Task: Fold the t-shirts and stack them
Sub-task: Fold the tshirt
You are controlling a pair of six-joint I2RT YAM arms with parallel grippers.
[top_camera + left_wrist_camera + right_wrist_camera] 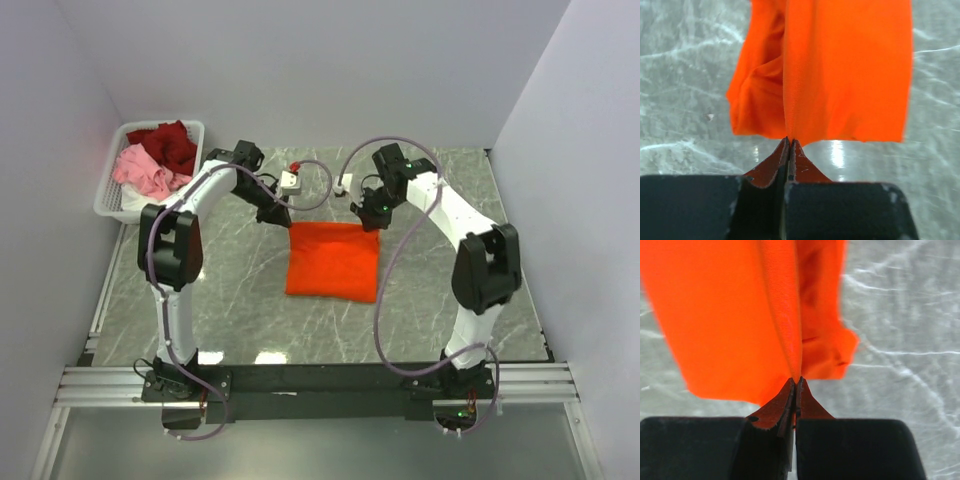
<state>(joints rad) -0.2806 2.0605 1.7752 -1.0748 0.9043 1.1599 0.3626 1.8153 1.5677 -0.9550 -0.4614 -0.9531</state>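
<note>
Top external: orange t-shirt (333, 260) lies folded in a rough rectangle mid table (230, 300). Left gripper (789, 141) jaws pinched fully onto its far-left corner, right gripper (796, 380) likewise on far-right corner. Cloth soft, light and limp, will sag between grips; best held at doubled edges. Dark red and pink shirts (160, 155) sit in basket (108, 200), possibly white beneath
</note>
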